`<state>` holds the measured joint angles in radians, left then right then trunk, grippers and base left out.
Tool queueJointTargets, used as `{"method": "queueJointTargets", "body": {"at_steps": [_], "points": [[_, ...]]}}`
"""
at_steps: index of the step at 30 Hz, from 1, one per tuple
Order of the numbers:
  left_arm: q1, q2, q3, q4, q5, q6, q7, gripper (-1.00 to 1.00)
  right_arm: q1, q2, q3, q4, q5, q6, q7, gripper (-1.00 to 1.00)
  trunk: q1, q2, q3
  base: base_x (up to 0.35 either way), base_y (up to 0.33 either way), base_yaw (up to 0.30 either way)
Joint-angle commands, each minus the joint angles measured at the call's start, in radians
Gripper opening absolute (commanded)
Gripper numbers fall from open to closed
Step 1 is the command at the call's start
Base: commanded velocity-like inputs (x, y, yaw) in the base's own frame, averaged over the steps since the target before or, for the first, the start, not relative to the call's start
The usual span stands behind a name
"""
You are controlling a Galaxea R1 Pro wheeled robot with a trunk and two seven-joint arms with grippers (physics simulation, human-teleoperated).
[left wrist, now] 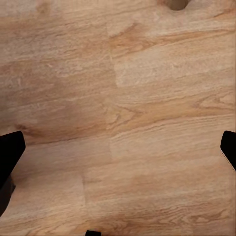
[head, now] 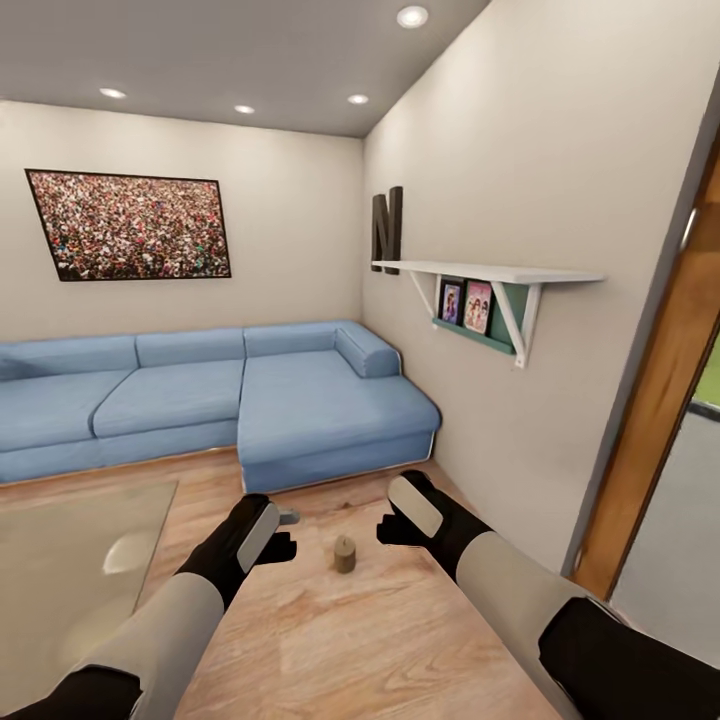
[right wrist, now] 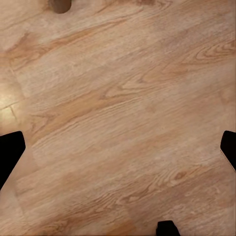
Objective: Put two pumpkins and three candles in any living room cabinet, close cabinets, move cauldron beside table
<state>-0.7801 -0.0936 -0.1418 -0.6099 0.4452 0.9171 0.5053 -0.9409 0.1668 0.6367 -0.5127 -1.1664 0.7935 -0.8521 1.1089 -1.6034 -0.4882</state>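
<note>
Clearly early in the job, judging from what shows. One candle [head: 345, 553] on the light wood floor [head: 400, 650], upright, long axis vertical, flat top facing the ceiling, a tiny wick tip just visible. Standing between the two grippers in the head view, a little ahead of them, just in front of the blue corner sofa [head: 300, 400] and near the edge of the glass table [head: 70, 570] at the left. Not yet grasped, not yet anywhere near a cabinet. Pumpkins, other candles, cauldron and dark TV unit still to be found, so nearly everything left: pick-ups, stowing, closing, cauldron placement.

Left gripper [head: 281, 548] low over the floor, beside the candle but apart from it. Fingers [left wrist: 9, 152] spread wide at opposite edges of the left wrist view, nothing but bare planks between them, candle base [left wrist: 176, 4] just cut by the frame edge. Small grey piece at the end of this gripper, part of the gripper itself.

Right gripper [head: 392, 530] likewise near the candle, not touching. Fingers [right wrist: 10, 150] wide apart, empty, floor grain between them, candle [right wrist: 60, 5] at the frame edge.

White wall shelf [head: 490, 272] with framed photos on the right wall, crowd picture [head: 130, 225] above the sofa.
</note>
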Motion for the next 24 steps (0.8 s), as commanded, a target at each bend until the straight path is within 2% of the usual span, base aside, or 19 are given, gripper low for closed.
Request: {"method": "queueJointTargets", "body": {"at_steps": [1, 9, 14, 24], "points": [[-0.001, 0.000, -0.004, -0.001, 0.010, 0.002, 0.009, 1.00, -0.001, -0.001, 0.007, -0.002, -0.009, 0.003, -0.008, 1.00, 0.000, -0.001, -0.001, 0.266, -0.197, 0.170], [-0.001, 0.001, -0.004, -0.001, 0.011, 0.002, 0.009, 1.00, -0.001, 0.001, 0.018, -0.007, -0.008, 0.003, -0.010, 1.00, 0.000, -0.001, -0.001, 0.268, -0.197, 0.034], [-0.001, 0.001, -0.004, -0.001, 0.013, 0.002, 0.008, 1.00, -0.001, 0.000, 0.018, -0.007, -0.007, 0.003, -0.010, 1.00, 0.000, -0.001, -0.001, 0.296, -0.078, 0.041], [-0.001, 0.002, -0.004, -0.001, 0.017, 0.002, 0.007, 1.00, -0.001, 0.002, 0.020, -0.007, -0.008, 0.003, -0.010, 1.00, 0.000, -0.001, 0.003, 0.318, -0.009, 0.241]]}}
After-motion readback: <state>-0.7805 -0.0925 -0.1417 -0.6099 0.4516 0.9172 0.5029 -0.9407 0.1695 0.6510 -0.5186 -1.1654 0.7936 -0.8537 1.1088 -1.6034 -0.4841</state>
